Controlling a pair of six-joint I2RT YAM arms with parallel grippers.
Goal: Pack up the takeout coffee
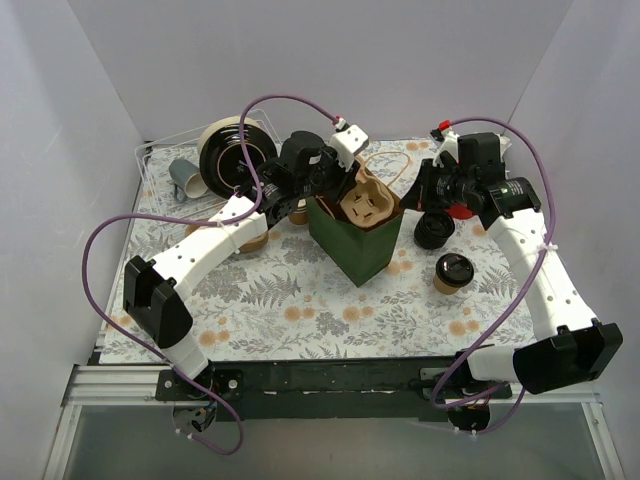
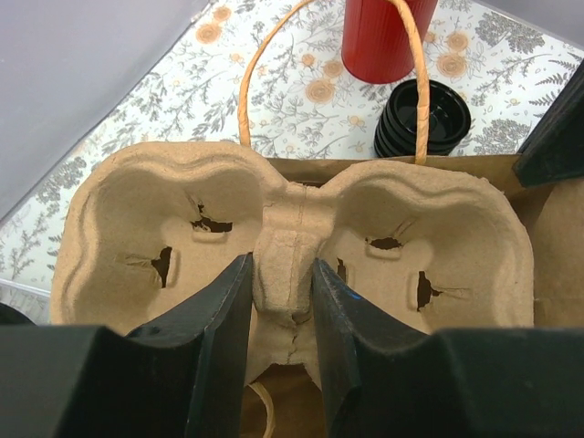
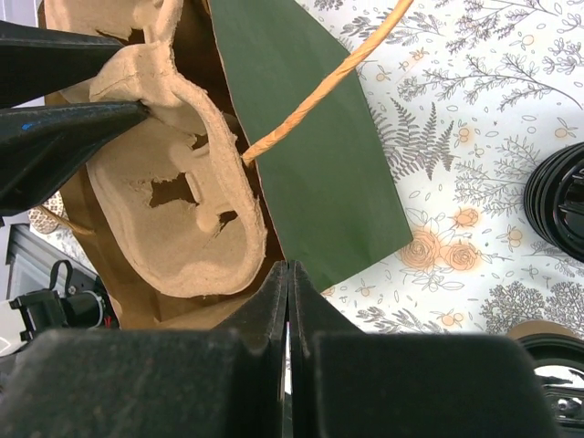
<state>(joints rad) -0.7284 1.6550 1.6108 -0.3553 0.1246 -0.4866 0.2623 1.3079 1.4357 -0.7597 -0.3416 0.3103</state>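
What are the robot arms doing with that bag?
The left gripper is clamped on the middle ridge of a cardboard tray, holding it in the mouth of the green bag. The right gripper is shut right at the bag's rim, maybe pinching the paper. The coffee stands on the table beside the bag, not packed yet.

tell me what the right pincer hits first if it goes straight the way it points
Probably the rim of the green bag: the shut right pincer points straight at it, beside the cup tray. Depth is unclear; it may already touch.
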